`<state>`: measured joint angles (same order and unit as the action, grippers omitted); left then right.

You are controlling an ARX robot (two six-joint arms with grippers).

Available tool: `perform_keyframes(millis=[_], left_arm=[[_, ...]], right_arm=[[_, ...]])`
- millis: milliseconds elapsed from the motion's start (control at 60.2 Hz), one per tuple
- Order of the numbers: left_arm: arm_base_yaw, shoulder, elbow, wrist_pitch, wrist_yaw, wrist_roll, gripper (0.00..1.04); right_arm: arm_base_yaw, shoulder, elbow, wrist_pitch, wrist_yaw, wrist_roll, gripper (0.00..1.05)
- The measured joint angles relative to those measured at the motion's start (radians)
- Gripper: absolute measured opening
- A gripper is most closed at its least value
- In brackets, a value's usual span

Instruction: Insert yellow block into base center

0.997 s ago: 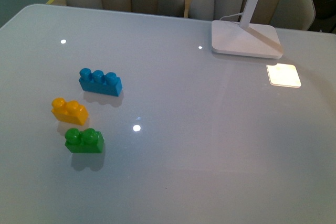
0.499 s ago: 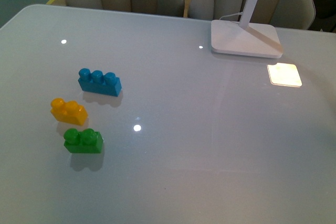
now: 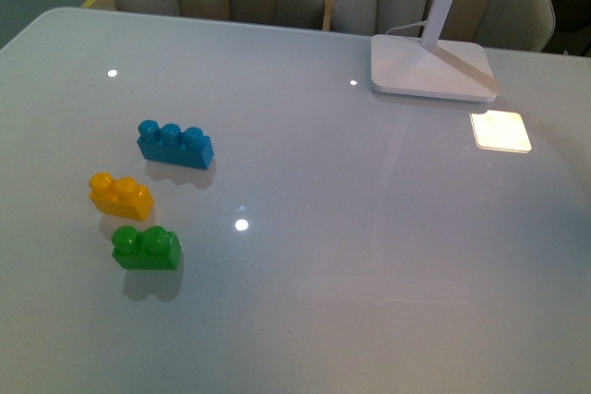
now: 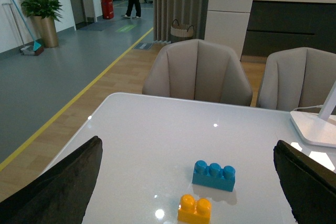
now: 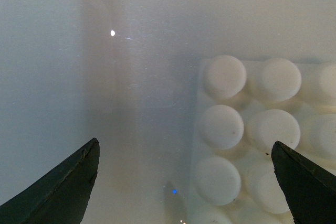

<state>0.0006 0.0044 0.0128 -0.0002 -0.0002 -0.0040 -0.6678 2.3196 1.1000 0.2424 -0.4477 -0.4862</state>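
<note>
Just beside the blue brick (image 3: pixel 175 144), between it and the green brick (image 3: pixel 146 248), sits the yellow block (image 3: pixel 121 196). My left gripper (image 4: pixel 186 142) and right gripper (image 5: pixel 185 142) both gape empty; the base (image 5: pixel 252 145) lies beneath the right. With neighbours so close, I might grab the wrong one.

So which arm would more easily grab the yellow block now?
Probably the left. The left end effector, open, faces the yellow block, which lies on the table's left side in the front view. The right end effector, also open, hangs over the white base with no block in sight.
</note>
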Motion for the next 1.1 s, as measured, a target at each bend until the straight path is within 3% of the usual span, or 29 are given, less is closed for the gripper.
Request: perform_keyframes(millis=[582,1097], left_arm=[[0.0,0.0,0.0,0.0,0.0,0.0,0.97],[0.0,0.0,0.0,0.0,0.0,0.0,0.97]], right_arm=[[-0.095,0.087,0.24,-0.098,0.045,0.044,0.96],[-0.116,0.179,0.29,-0.092,0.056,0.04,0.96]])
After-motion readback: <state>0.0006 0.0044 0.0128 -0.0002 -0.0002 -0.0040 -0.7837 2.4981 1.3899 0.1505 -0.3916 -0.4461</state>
